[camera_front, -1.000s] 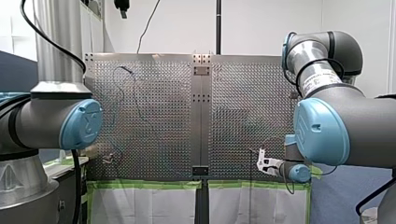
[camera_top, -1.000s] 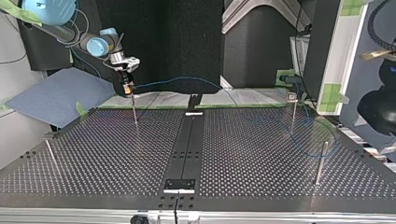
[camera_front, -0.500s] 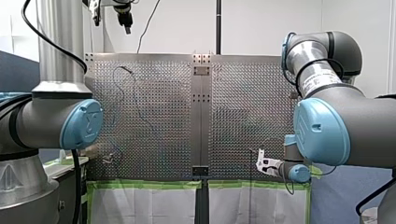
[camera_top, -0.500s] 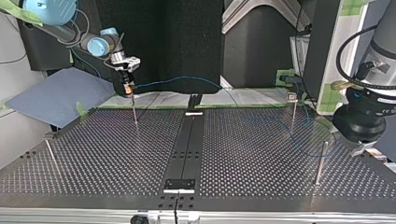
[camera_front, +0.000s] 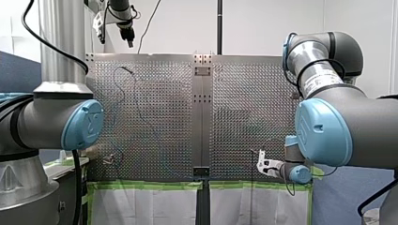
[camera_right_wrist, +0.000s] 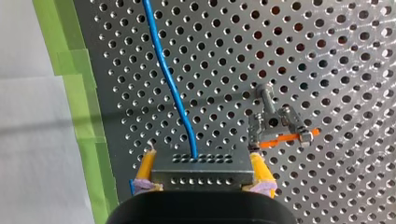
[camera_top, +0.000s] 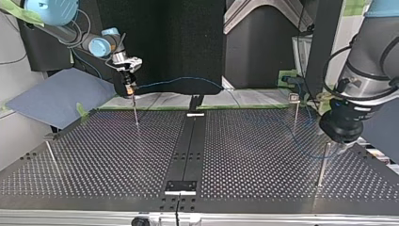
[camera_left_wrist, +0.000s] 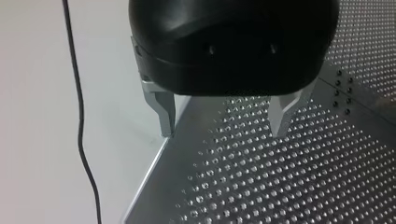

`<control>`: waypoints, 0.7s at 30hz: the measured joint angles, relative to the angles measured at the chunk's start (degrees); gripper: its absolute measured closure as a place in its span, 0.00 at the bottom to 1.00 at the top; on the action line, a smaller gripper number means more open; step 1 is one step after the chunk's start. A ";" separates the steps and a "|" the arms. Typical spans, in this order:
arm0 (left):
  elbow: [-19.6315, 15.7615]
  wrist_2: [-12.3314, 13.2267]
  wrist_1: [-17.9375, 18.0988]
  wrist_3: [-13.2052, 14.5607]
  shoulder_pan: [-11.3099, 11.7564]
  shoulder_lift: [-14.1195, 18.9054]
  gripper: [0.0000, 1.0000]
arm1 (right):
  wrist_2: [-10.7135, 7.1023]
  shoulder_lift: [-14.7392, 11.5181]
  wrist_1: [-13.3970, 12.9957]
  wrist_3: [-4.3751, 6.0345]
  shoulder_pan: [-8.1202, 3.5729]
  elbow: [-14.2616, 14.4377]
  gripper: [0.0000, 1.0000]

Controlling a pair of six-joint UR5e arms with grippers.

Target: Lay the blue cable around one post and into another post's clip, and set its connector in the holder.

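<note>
In the top view, my right claw [camera_top: 129, 92] holds the connector [camera_right_wrist: 203, 169] over the left post [camera_top: 136, 113]. The cable [camera_top: 179, 80] runs right toward two posts [camera_top: 322, 165] beside my left claw [camera_left_wrist: 223, 134].

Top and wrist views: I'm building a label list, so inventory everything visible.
perforated table: one, grey, fills the top view
centre strip: one, black, table's middle
posts: four, metal, two per table half
blue cable: one, blue, far edge, looping at top view's right
connector: one, grey, on the cable's end
orange clip: one, orange, ahead of the connector
green tape: strips, green, table's edge
blue cloth: one, blue, beside the table
black cord: one, black, beyond table's edge
my left end effector: one, black, open, empty
my right end effector: one, yellow pads, shut on the connector
</note>
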 joint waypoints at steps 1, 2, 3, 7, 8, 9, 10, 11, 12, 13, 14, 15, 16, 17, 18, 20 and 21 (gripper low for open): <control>-0.43 -0.13 0.42 0.11 0.00 -0.02 0.00 | 0.00 0.01 0.01 -0.01 0.03 0.00 0.98; -0.88 -0.30 0.86 0.26 0.01 -0.03 0.00 | 0.01 0.01 0.01 -0.01 0.06 0.00 0.98; -1.45 -0.53 1.45 0.50 0.02 -0.03 0.00 | 0.01 0.02 0.01 -0.02 0.08 0.00 0.98; -3.25 -1.00 3.26 1.02 0.02 -0.04 0.00 | -0.01 0.03 -0.04 0.02 0.09 0.00 0.98; -3.68 -1.07 3.68 1.10 0.03 -0.04 0.00 | -0.01 0.04 -0.05 0.02 0.09 0.00 0.98; -4.27 -1.13 4.26 1.21 0.03 -0.05 0.00 | -0.01 0.04 -0.06 0.03 0.10 0.00 0.98; -4.73 -1.16 4.72 1.28 0.03 -0.06 0.00 | -0.01 0.05 -0.06 0.03 0.11 0.00 0.98; -5.18 -1.17 5.19 1.31 0.04 -0.06 0.00 | -0.01 0.07 -0.06 0.04 0.11 0.00 0.98; -5.75 -1.21 5.74 1.35 0.06 -0.06 0.00 | -0.01 0.06 -0.05 0.04 0.11 0.00 0.98; -6.15 -1.25 6.14 1.42 0.07 -0.06 0.00 | 0.00 0.07 -0.03 0.02 0.12 0.01 0.98; -6.57 -1.29 6.56 1.52 0.07 -0.06 0.00 | -0.01 0.09 -0.02 0.02 0.12 0.00 0.98; -7.14 -1.32 7.14 1.72 0.07 -0.06 0.00 | 0.00 0.10 -0.01 0.02 0.12 0.00 0.98; -7.56 -1.32 7.56 1.87 0.07 -0.06 0.00 | 0.00 0.10 0.00 0.03 0.13 0.00 0.98; -8.00 -1.34 7.99 2.01 0.08 -0.06 0.00 | -0.01 0.11 0.01 0.03 0.13 0.01 0.98; -8.59 -1.39 8.59 2.18 0.08 -0.06 0.00 | -0.01 0.11 0.01 0.02 0.13 0.01 0.98; -9.42 -1.62 9.41 2.47 0.08 -0.06 0.00 | 0.00 0.11 0.01 0.00 0.16 0.01 0.98; -10.01 -1.91 10.00 2.71 0.04 -0.05 0.00 | 0.00 0.11 0.01 -0.01 0.15 0.00 0.98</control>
